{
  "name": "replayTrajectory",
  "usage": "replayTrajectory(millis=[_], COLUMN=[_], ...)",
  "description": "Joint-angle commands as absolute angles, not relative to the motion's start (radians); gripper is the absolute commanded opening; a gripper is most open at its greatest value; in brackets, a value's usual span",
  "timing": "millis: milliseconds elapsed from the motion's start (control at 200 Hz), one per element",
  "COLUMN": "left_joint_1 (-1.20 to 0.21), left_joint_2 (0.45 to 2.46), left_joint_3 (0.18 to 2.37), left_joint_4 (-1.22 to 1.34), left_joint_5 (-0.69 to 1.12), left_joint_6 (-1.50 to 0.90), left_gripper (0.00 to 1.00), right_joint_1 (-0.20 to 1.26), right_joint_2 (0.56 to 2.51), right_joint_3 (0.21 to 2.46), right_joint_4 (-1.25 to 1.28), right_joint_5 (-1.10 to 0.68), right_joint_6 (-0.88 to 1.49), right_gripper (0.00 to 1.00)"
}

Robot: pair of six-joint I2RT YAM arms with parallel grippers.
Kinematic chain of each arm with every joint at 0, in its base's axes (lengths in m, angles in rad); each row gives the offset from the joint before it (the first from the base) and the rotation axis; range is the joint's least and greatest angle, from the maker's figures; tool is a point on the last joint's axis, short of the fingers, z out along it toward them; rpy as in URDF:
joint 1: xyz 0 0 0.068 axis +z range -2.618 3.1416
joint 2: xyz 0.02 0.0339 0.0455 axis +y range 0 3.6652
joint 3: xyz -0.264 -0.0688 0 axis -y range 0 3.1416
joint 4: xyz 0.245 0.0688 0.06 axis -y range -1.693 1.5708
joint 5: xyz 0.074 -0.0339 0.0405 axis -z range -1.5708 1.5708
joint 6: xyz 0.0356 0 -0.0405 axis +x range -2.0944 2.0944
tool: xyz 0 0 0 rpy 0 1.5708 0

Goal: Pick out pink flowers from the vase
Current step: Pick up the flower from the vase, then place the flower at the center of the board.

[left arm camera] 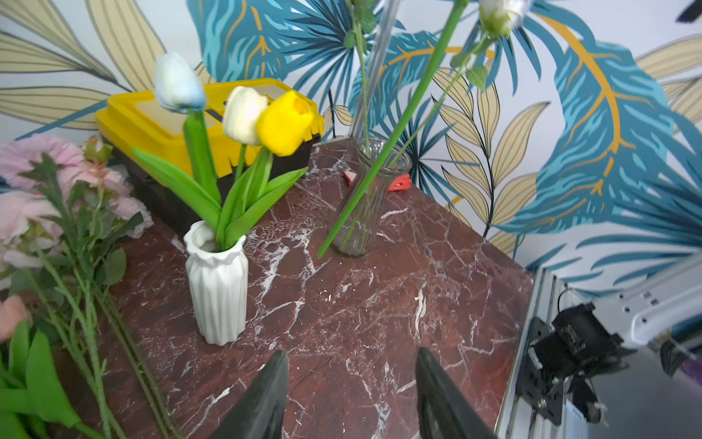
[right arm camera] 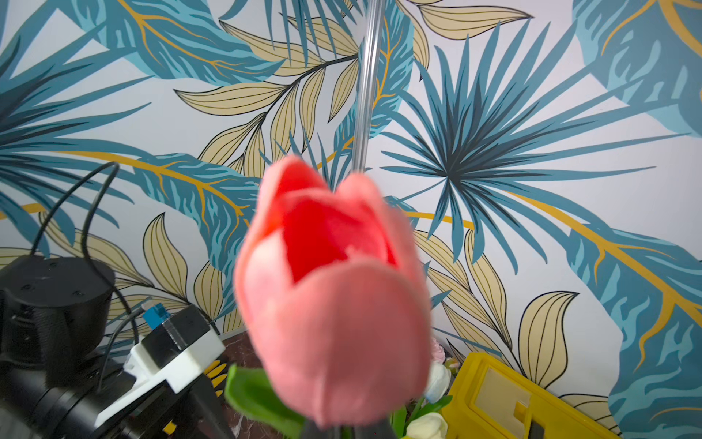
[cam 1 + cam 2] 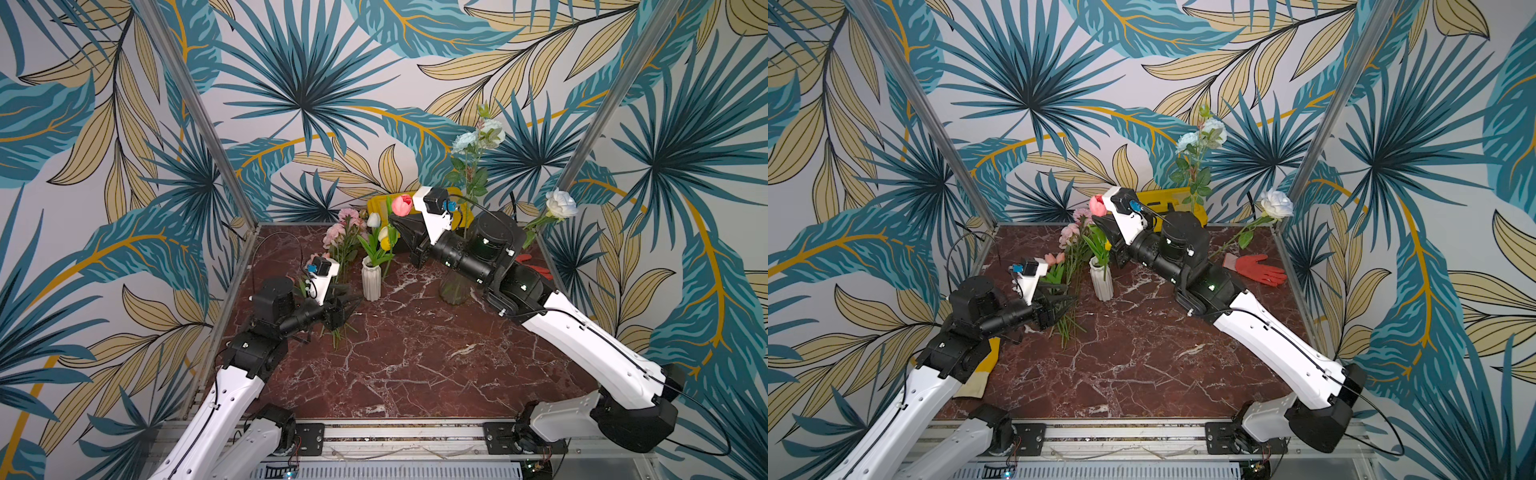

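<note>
Nearest you, your left gripper [image 1: 349,359] hangs half-open and empty beside the pink flowers [image 3: 343,232] laid aside on the left. Rightward, above the white vase [image 3: 371,282], your right gripper [image 3: 398,222] pinches a pink tulip [image 3: 402,205] by its stem, lifted out for sorting.

You're in a robot lab test cell, not a home or shop: alu frame posts [image 3: 199,112] box in a marble-look tabletop [image 3: 415,365], w/ leaf-print wallpaper [image 3: 299,104] on the panels as a backdrop. The left arm [image 3: 224,399] and right arm [image 3: 582,336] sit on black mount plates [image 3: 309,438] along an alu extrusion rail [image 3: 395,432] at the front edge, each w/ a wrist cam [image 3: 322,266].
</note>
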State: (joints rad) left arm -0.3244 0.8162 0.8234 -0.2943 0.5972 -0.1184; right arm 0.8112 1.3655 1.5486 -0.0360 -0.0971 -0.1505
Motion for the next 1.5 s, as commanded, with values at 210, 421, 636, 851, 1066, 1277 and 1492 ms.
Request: replayTrajectory(millis=[210, 421, 636, 851, 1066, 1277, 1492], left_joint_1=[-0.379, -0.379, -0.379, -0.379, -0.379, -0.379, -0.384], left_joint_2=[0.904, 0.948, 0.964, 0.976, 1.001, 1.001, 0.987], left_joint_3=[0.801, 0.758, 0.743, 0.735, 0.754, 0.753, 0.747], left_joint_4=[-0.107, -0.021, 0.009, 0.014, 0.014, 0.015, 0.014], left_joint_5=[0.699, 0.813, 0.898, 0.885, 0.87, 0.875, 0.882], left_joint_6=[0.038, 0.019, 0.012, 0.013, 0.017, 0.024, 0.049], left_gripper=[0.55, 0.52, 0.48, 0.48, 0.46, 0.35, 0.0], right_joint_1=[0.811, 0.76, 0.752, 0.752, 0.752, 0.752, 0.752], right_joint_2=[1.332, 1.302, 1.274, 1.243, 1.238, 1.238, 1.252], right_joint_3=[1.276, 1.145, 1.093, 1.088, 1.086, 1.071, 1.077], right_joint_4=[0.107, 0.271, 0.367, 0.384, 0.424, 0.459, 0.439], right_joint_5=[-0.294, -0.391, -0.406, -0.406, -0.462, -0.501, -0.492], right_joint_6=[-0.111, -0.044, 0.003, 0.018, 0.073, 0.12, 0.131], right_gripper=[0.0, 0.0, 0.0, 0.0, 0.0, 0.0, 0.0])
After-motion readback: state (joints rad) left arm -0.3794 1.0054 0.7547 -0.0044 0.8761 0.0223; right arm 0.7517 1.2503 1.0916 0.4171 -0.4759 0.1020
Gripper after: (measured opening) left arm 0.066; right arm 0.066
